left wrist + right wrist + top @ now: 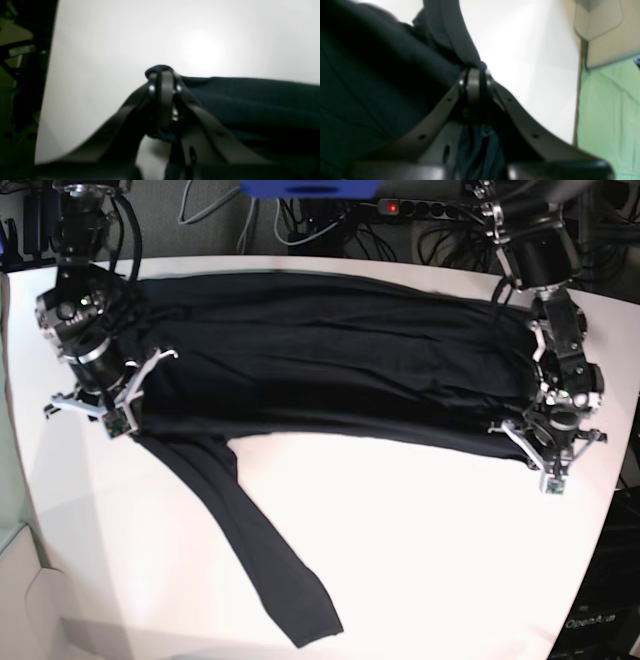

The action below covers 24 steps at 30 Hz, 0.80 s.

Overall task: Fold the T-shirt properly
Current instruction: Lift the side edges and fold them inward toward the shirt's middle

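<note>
Left wrist view: left gripper (163, 75) clamped on T-shirt (250, 100) edge, cloth running off to its right.
Right wrist view: right gripper (475, 72) clamped on cloth too.
Base view: one T-shirt (330, 360), long axis between two arms, on table (420, 560); one sleeve (265, 550) trails nearer right gripper.

shirt (330, 365) lies on table (450, 530), stretched between the two grippers | right gripper (125, 415) at one end, left gripper (545, 448) at the other | sleeve (260, 550) trails off from beside right gripper toward table's near edge
</note>
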Each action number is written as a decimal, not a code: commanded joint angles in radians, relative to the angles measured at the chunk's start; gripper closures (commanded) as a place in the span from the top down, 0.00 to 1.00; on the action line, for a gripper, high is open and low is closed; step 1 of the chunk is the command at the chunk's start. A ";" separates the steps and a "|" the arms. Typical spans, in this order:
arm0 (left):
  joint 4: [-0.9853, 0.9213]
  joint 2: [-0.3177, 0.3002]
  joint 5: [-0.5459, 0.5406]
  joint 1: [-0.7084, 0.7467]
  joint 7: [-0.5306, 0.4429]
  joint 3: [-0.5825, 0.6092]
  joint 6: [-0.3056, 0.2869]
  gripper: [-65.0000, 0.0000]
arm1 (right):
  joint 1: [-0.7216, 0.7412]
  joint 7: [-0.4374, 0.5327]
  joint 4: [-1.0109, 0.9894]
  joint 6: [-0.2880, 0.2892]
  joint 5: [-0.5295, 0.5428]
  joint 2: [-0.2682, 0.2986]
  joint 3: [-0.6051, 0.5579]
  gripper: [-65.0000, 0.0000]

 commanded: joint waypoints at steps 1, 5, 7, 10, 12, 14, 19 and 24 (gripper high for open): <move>0.040 -0.018 -0.014 -0.008 -0.013 -0.008 -0.024 0.00 | -0.002 0.027 0.025 0.020 0.004 0.008 0.023 0.01; 0.084 -0.020 -0.004 0.022 0.013 -0.067 -0.082 0.00 | -0.017 0.027 0.025 0.121 0.004 -0.015 0.112 0.01; 0.095 -0.020 -0.004 0.043 0.013 -0.081 -0.105 0.00 | -0.022 0.027 0.025 0.178 0.004 -0.038 0.163 0.01; 0.109 -0.020 -0.004 0.085 0.013 -0.083 -0.113 0.00 | -0.040 0.027 0.025 0.178 0.004 -0.065 0.217 0.01; 0.123 -0.020 -0.004 0.111 0.010 -0.083 -0.113 0.00 | -0.065 0.047 0.025 0.178 0.004 -0.082 0.238 0.01; 0.126 -0.021 -0.012 0.134 0.007 -0.083 -0.113 0.00 | -0.091 0.096 0.022 0.178 0.004 -0.088 0.252 0.01; 0.123 -0.023 -0.014 0.167 0.004 -0.083 -0.113 0.00 | -0.176 0.202 0.020 0.178 0.004 -0.117 0.256 0.01; 0.117 -0.021 -0.009 0.175 0.007 -0.083 -0.113 0.00 | -0.226 0.256 0.017 0.178 0.004 -0.125 0.256 0.01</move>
